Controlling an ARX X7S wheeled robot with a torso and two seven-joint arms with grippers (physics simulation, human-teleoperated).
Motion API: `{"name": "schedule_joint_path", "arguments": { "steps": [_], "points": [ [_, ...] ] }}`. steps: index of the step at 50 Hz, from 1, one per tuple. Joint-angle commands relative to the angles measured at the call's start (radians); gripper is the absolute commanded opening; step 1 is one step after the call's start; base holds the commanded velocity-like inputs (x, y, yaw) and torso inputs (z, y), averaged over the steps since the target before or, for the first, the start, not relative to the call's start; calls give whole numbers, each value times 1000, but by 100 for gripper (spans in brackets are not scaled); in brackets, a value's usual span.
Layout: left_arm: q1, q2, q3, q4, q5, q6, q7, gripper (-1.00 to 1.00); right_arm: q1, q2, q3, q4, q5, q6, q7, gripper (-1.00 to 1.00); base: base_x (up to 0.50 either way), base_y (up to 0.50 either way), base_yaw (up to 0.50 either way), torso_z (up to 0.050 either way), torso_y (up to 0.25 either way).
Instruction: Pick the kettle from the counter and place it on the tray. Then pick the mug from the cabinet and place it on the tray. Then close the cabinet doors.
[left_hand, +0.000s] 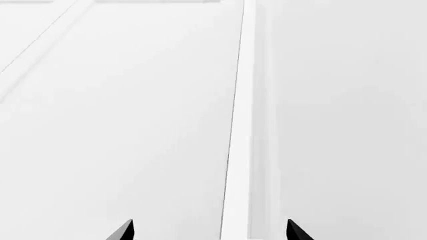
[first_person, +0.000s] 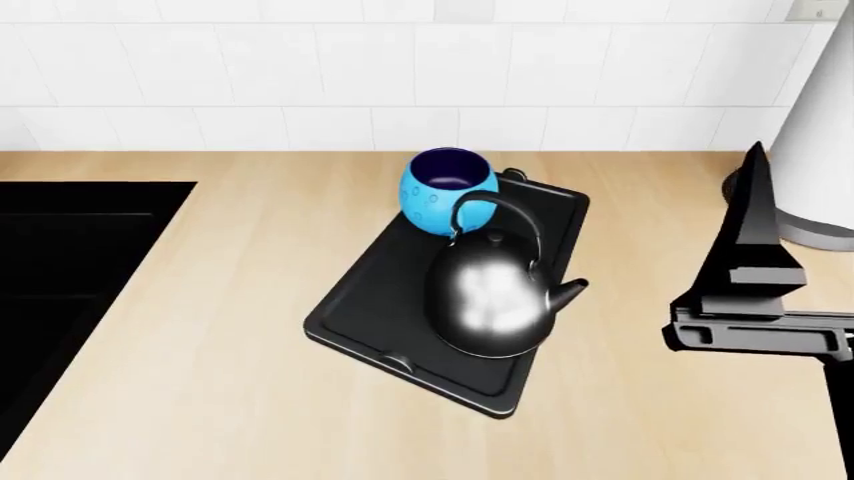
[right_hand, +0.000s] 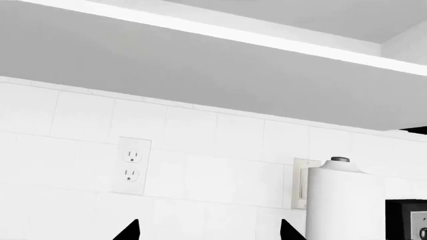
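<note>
While the shiny round kettle (first_person: 491, 300) and spotted blue mug (first_person: 447, 190) sit on the flat black tray (first_person: 387, 300), both end effectors, left (left_hand: 210, 231) and right (right_hand: 210, 231), hang released, well apart from them.

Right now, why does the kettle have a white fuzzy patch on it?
Head view: the kettle is shiny metal, so the patch is blurry reflected light. Left wrist view: nearly all flat white, almost shadowless. Right wrist view: a bright strip glows along the cabinet underside.

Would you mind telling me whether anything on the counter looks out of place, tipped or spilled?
Nothing stands out. The kettle stands upright on the tray, and the mug stands upright at the tray's far end, just behind the kettle. The tray lies at an angle on the counter, with no spill visible.
</note>
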Motion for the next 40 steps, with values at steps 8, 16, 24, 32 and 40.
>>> {"name": "schedule_joint_path", "arguments": {
  "steps": [8,16,24,32,40],
  "points": [
    [-21,90,193,-109,-555,155,-112,100,-1,8,0,0,-110,-46,-90,100,0,0,0,0,3],
    [19,89,262,-132,-768,169,-149,100,-1,14,-11,0,-143,-45,-130,100,0,0,0,0,0],
    [60,80,340,-137,-851,173,-151,100,-1,20,-3,0,-131,-45,-161,100,0,0,0,0,0],
    [149,68,440,-103,-858,155,-142,100,-1,20,-9,0,-126,-45,-170,100,0,0,0,0,0],
    [185,59,520,-115,-829,166,-134,100,-1,32,-6,0,-119,-23,-185,100,0,0,0,0,0]
  ]
}}
